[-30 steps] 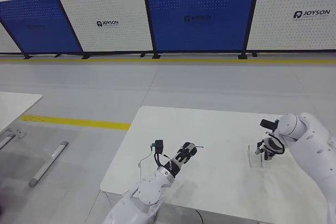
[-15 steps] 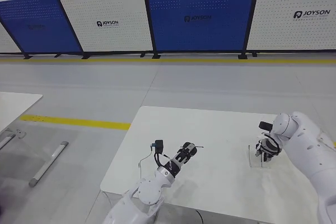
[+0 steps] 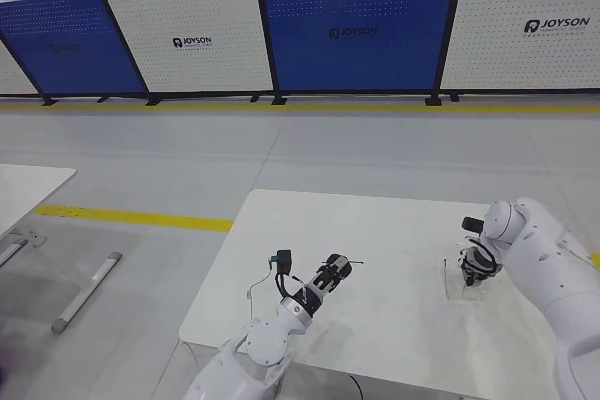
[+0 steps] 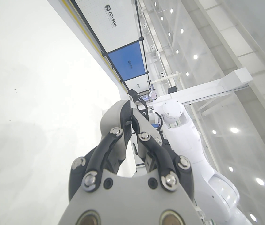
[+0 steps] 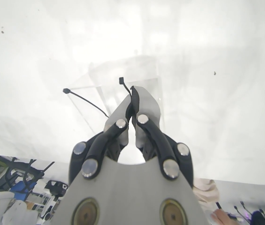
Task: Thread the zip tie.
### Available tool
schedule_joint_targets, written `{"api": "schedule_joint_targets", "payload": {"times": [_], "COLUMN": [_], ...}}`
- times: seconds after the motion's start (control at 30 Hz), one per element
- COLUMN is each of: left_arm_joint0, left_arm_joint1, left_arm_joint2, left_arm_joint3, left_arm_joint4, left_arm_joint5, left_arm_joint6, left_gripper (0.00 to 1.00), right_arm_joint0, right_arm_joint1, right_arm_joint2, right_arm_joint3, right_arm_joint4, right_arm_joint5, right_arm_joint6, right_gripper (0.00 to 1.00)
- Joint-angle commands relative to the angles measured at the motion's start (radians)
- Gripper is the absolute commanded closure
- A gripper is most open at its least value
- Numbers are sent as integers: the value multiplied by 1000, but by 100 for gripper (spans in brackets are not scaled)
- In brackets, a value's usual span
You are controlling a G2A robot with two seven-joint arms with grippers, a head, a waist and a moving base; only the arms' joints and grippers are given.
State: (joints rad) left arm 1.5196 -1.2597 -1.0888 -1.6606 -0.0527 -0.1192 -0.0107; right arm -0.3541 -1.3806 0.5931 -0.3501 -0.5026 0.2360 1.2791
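Tight in on the right wrist camera, the right gripper [image 5: 131, 94] is clamped hard on the black zip tie [image 5: 124, 85]. The tie's head end pokes out past the tips over a clear stand [image 5: 144, 71], and a second black tie [image 5: 85, 101] slants off beside it, detail the top camera shrinks to a dark speck on the right part of the white table [image 3: 390, 310]. Over the middle of the table, front to back, the left gripper [image 4: 130, 115] has its jaws pressed together, well apart from the right, with a wide stretch of tabletop between them. Beyond lie grey floor with a yellow line [image 3: 130, 217] and blue and white partition panels [image 3: 355, 45].
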Motion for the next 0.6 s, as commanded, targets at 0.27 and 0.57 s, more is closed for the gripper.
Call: {"api": "schedule_joint_targets", "payload": {"times": [0.27,0.57], "left_arm_joint0": [0,0], "left_arm_joint1": [0,0], "left_arm_joint2": [0,0], "left_arm_joint3": [0,0], "left_arm_joint4": [0,0], "left_arm_joint5": [0,0], "left_arm_joint6": [0,0], "left_gripper": [100,100], "right_arm_joint0": [-11,-65], "right_arm_joint1": [29,115], "right_arm_joint2": [49,134], "right_arm_joint3": [-7,-124], "right_arm_joint4": [32,46], "right_arm_joint5": [-141,-249], "right_arm_joint6": [-36,-25], "right_gripper": [100,100]}}
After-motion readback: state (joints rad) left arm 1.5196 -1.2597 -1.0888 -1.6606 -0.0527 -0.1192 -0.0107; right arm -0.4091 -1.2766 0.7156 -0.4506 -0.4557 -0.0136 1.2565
